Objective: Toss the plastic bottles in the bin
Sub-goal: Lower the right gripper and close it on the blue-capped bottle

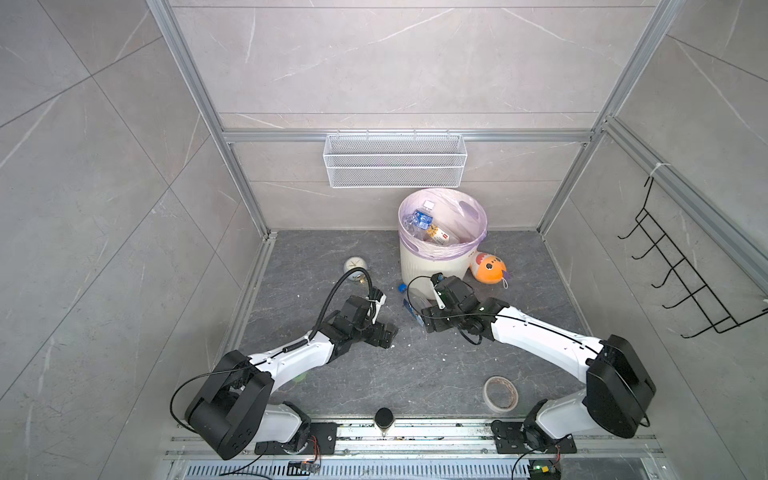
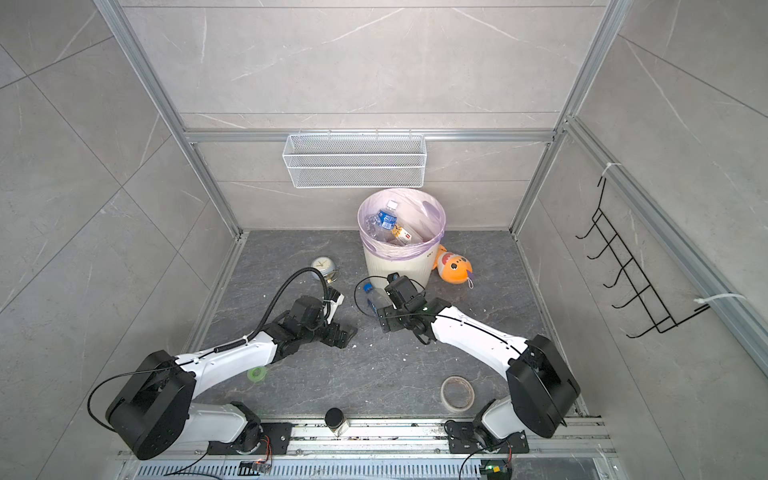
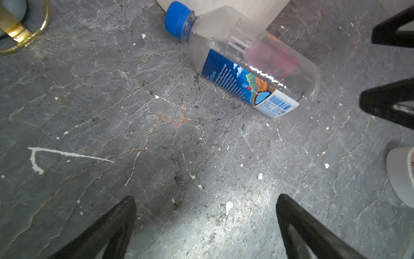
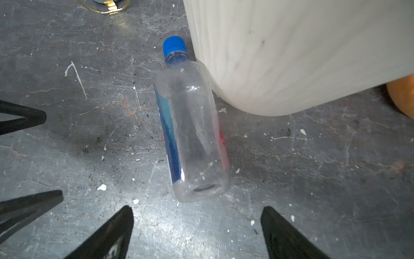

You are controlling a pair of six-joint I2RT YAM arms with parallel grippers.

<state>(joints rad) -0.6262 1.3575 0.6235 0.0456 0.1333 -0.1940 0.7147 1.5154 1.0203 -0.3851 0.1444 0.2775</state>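
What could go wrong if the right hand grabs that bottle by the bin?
The bottle lies on its side close against the bin, so a finger of the open right hand may strike the bin wall. The smooth bottle could roll away. The left hand hovers nearby; they might collide.

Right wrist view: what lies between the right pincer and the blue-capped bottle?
Only bare grey floor, as the right wrist view shows; the open right pincer stands short of the bottle, not touching it.
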